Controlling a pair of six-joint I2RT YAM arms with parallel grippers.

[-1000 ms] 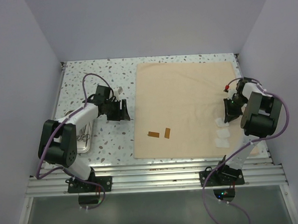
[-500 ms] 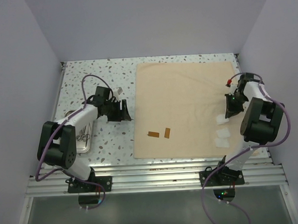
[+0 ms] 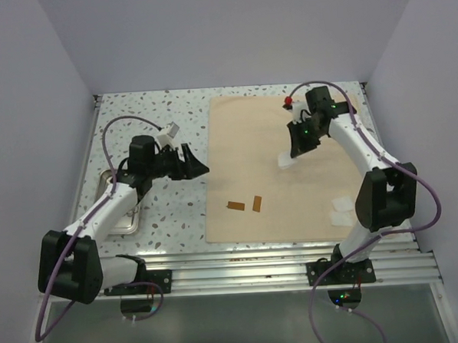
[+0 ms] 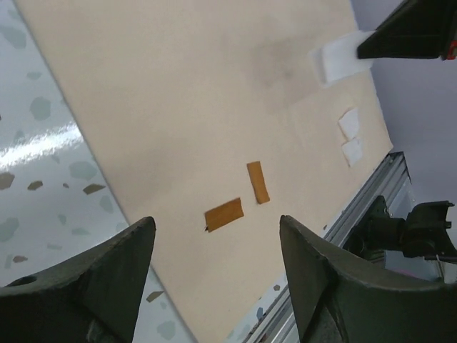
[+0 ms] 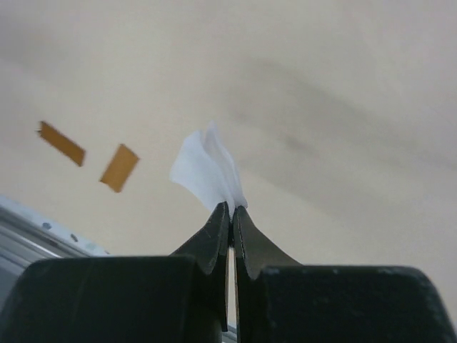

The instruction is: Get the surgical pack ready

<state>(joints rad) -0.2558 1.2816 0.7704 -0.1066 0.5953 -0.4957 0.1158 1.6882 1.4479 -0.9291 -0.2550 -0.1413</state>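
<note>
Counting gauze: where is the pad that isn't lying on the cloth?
In the top view, the gauze pad hangs pinched in the right gripper over the tan cloth's middle.

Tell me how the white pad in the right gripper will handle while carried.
Probably floppy: the pad fans out creased from the right gripper, which pinches only one edge. Likely very light, since that small pinch seems to hold it clear of the cloth. It may land folded, so a low release seems safer.
</note>
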